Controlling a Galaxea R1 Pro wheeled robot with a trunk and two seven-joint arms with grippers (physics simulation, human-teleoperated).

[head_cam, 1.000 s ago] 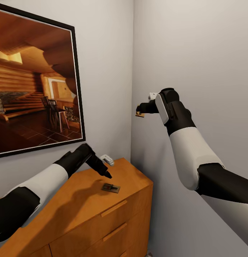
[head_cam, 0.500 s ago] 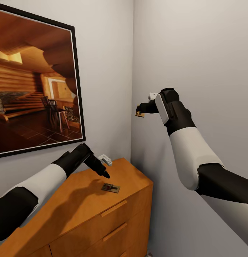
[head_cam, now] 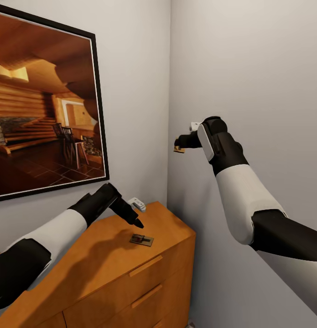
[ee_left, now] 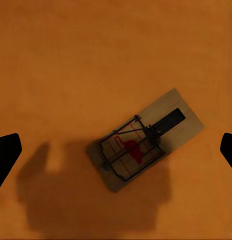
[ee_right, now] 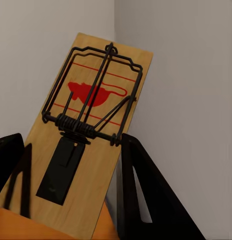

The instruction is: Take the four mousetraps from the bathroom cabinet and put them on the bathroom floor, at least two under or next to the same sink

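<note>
Left end effector above mousetrap, near cabinet's right end.

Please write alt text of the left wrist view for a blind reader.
A mousetrap lies flat and diagonal on the orange-brown cabinet top, untouched. The open left tool hovers above it, its dark fingertips wide apart either side.

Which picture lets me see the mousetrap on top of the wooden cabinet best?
The left wrist view: it looks straight down on the mousetrap, so its tan board, dark wire and red mark are plain, between the open left gripper fingertips. In the head view the same trap is tiny and flat on the cabinet.
</note>
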